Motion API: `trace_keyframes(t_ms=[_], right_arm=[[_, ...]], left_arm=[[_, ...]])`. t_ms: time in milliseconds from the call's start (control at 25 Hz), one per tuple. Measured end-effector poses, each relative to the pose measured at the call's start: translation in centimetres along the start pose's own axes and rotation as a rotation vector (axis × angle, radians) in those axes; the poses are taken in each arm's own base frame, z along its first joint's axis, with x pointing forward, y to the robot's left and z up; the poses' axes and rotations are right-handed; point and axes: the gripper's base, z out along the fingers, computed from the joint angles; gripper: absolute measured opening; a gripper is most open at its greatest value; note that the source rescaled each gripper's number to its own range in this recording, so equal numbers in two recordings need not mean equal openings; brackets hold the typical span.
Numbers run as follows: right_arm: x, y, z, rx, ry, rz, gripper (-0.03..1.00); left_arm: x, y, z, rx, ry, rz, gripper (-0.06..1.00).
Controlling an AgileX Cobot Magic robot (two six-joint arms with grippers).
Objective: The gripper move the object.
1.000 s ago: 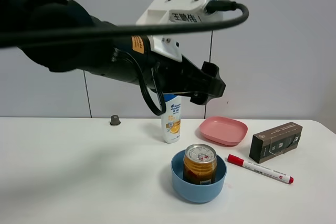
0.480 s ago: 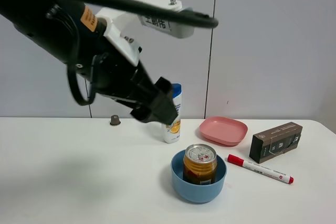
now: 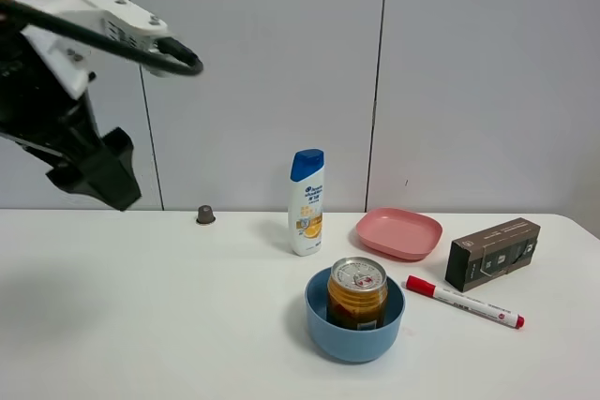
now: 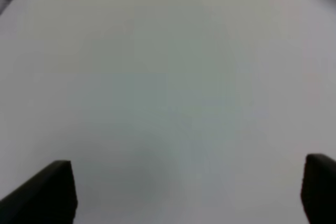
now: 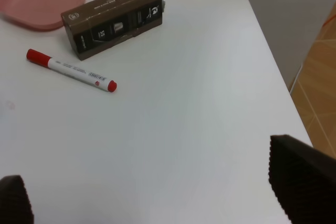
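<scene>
We see the can [image 3: 356, 291] standing upright inside the blue bowl [image 3: 354, 336] at lower centre of the high view, on the white counter [image 3: 169, 306]. The left gripper [image 3: 94, 170] hangs at upper left of the frame, well apart from it, jaws spread with nothing between them. The right gripper [image 5: 157, 203] also has its jaws spread, above bare counter near the red marker [image 5: 71, 70] and brown box [image 5: 112, 17].

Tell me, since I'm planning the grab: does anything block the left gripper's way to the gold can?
Only the blue bowl: its wall rings the gold can. The left gripper hangs far left, open.
</scene>
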Motion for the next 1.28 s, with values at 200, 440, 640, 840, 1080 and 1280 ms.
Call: trace_keyframes(t_ms=[200, 440, 640, 840, 1080, 1280], right_arm=[[0.0, 0.0, 0.0, 0.000, 0.000, 0.000, 1.00], [0.0, 0.0, 0.0, 0.000, 0.000, 0.000, 1.00], [0.0, 0.0, 0.0, 0.000, 0.000, 0.000, 1.00], [0.0, 0.0, 0.0, 0.000, 0.000, 0.000, 1.00], [0.0, 0.0, 0.0, 0.000, 0.000, 0.000, 1.00], [0.0, 0.0, 0.0, 0.000, 0.000, 0.000, 1.00]], left_arm=[[2.0, 4.2, -3.2, -0.115, -0.032, -0.142, 0.61], [5.6, 7.2, -8.0, -0.242, 0.000, -0.297, 0.61], [8.6, 7.2, -12.5, -0.316, 0.022, -0.397, 0.61], [10.8, 5.2, -16.6, -0.314, -0.037, -0.477, 0.61], [13.5, 3.0, -20.2, -0.358, -0.162, -0.526, 0.61], [16.4, 0.9, -19.2, -0.359, -0.168, -0.582, 0.61]])
